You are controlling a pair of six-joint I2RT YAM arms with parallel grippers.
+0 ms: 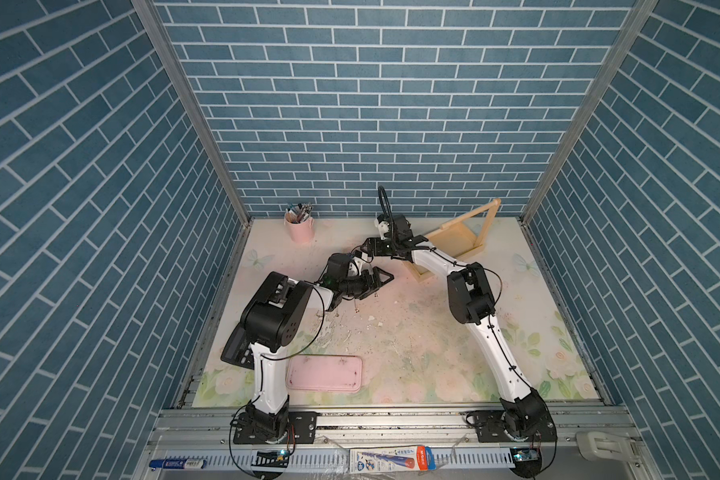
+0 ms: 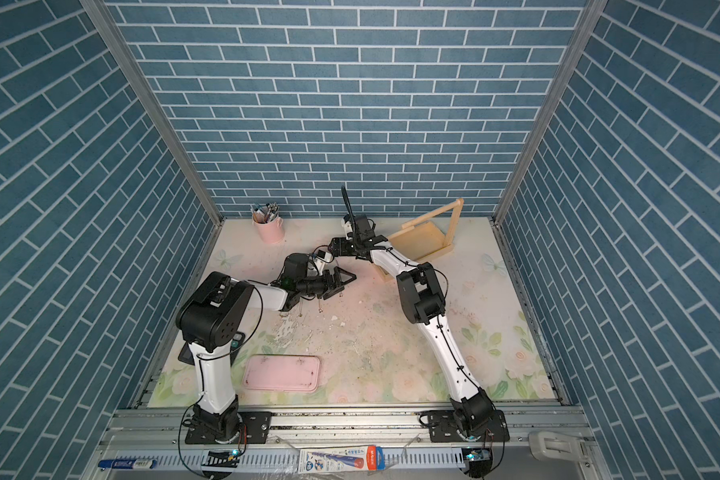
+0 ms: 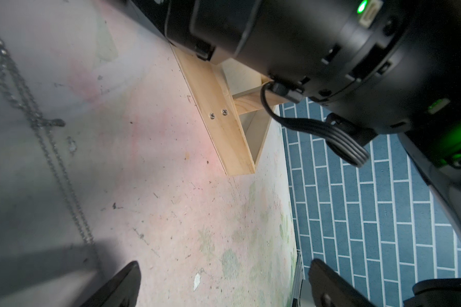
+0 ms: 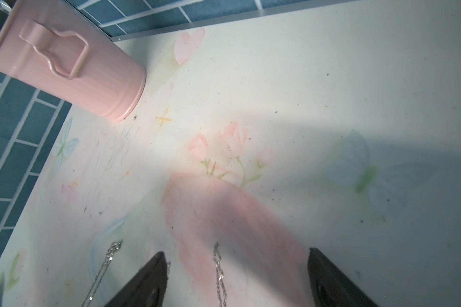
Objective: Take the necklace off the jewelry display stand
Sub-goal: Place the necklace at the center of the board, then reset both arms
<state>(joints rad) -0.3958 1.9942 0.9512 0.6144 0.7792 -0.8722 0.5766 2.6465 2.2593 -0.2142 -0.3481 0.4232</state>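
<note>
Jewelry display stand sits at the back of the table and serves as the landmark. Both arms meet just off the short end of its tray base that faces the pink cup.

Left gripper: jaws spread wide, nothing between them. It is low over the table and near that end of the stand. In the left wrist view the stand lies ahead of the fingers.

Right gripper: jaws also wide apart, clamped on nothing. It is beside the stand's end and points away from the stand toward the pink cup.

Necklace: a thin silver chain, off the stand and apart from it, on the cup-facing side.
- Right wrist view: one strand runs between the two fingers and another runs outside one finger. Cannot tell whether it touches that finger.
- Left wrist view: the chain passes outside one finger, down toward its tip.
- Both top views: fine strands show under the left gripper.
</note>
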